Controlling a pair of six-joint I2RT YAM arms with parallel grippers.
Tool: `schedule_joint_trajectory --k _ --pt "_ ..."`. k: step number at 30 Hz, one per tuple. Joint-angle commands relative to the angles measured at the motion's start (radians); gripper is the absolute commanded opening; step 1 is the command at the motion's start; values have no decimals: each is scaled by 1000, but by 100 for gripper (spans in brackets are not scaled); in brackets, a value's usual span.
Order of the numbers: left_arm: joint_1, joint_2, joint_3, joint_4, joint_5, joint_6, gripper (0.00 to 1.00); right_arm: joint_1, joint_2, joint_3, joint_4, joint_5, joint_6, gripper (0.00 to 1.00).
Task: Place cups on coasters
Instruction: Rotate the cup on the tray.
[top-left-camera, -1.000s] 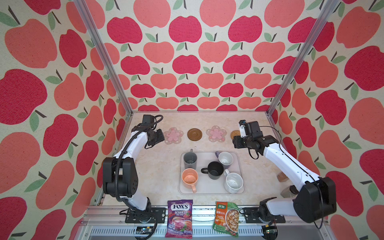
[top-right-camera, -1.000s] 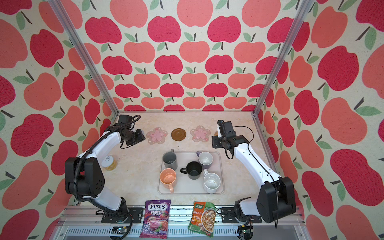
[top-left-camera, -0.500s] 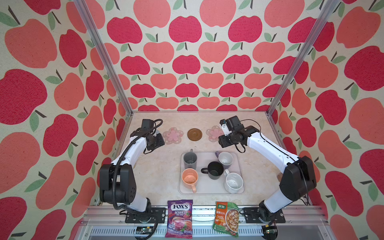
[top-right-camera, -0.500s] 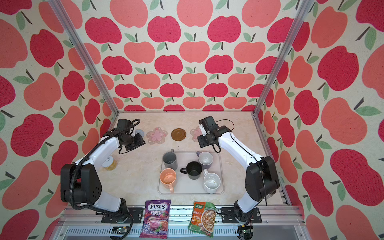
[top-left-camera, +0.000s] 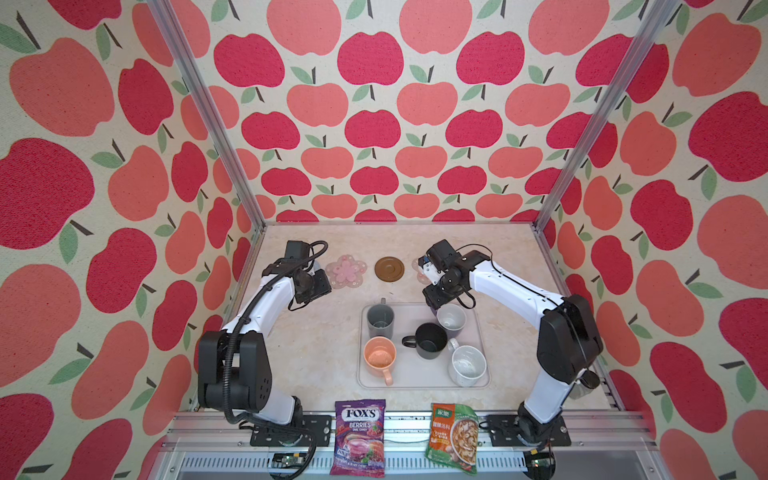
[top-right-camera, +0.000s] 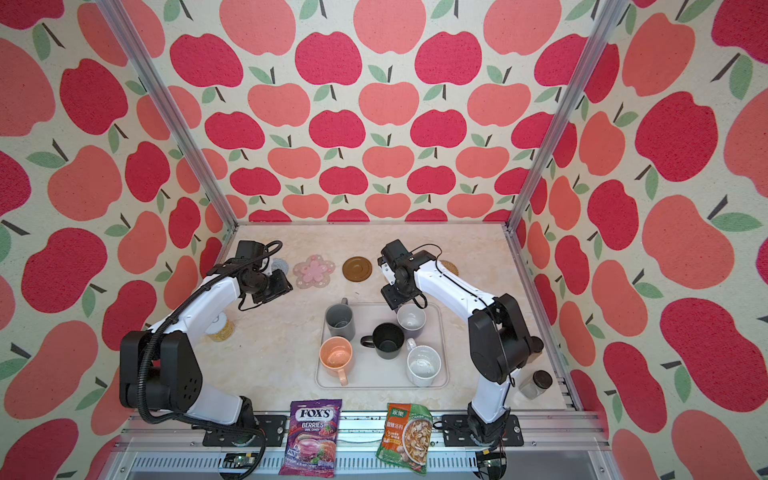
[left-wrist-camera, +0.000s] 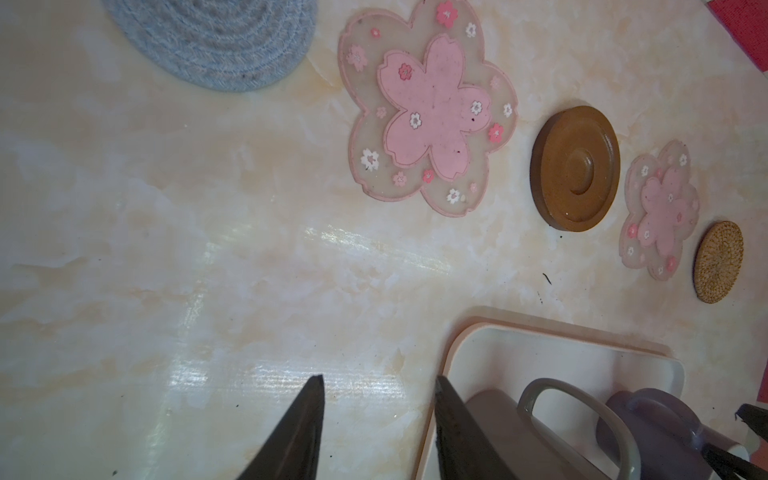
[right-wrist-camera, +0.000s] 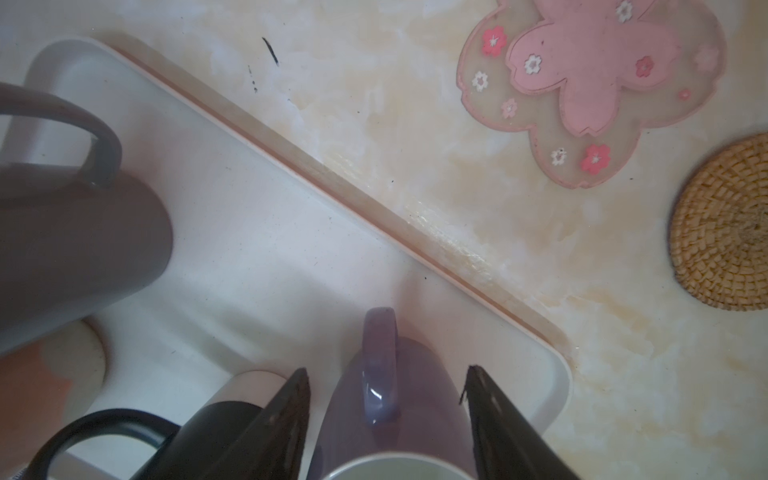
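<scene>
All five mugs stand on the tray; the coasters lie in a far row.
The tray (top-left-camera: 417, 376) carries the grey mug (top-left-camera: 380, 322), peach mug (top-left-camera: 379, 353), black mug (top-left-camera: 432, 340), purple mug (top-left-camera: 451, 320) and white mug (top-left-camera: 467, 365). The right gripper (right-wrist-camera: 387, 369) is open around the purple mug's handle, not closed on it. The left gripper (left-wrist-camera: 379, 377) is open and empty over the table (top-left-camera: 316, 353), just left of the tray. Row from the left: blue coaster (left-wrist-camera: 216, 37), flower coaster (top-left-camera: 346, 272), brown coaster (top-left-camera: 389, 269), second flower coaster (left-wrist-camera: 660, 212), straw coaster (left-wrist-camera: 718, 261).

Right end effector (right-wrist-camera: 388, 371) astride lavender mug (right-wrist-camera: 428, 395) handle — jaws apart
</scene>
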Motion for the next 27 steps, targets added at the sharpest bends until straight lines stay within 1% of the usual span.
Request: schedule_joint_trajectory --k 1,7,14,27 --pt "-9 -34 -7 -12 4 -2 46 8 32 36 -65 11 -42 62" --pt "-19 -46 -14 -20 -5 -7 46 8 79 62 -68 2 -51 62" --pt "-21 -58 -20 -30 -16 -8 46 8 164 106 -122 101 -55 61" --pt "-36 -61 -16 -30 -18 -15 46 -59 98 41 -56 121 15 60"
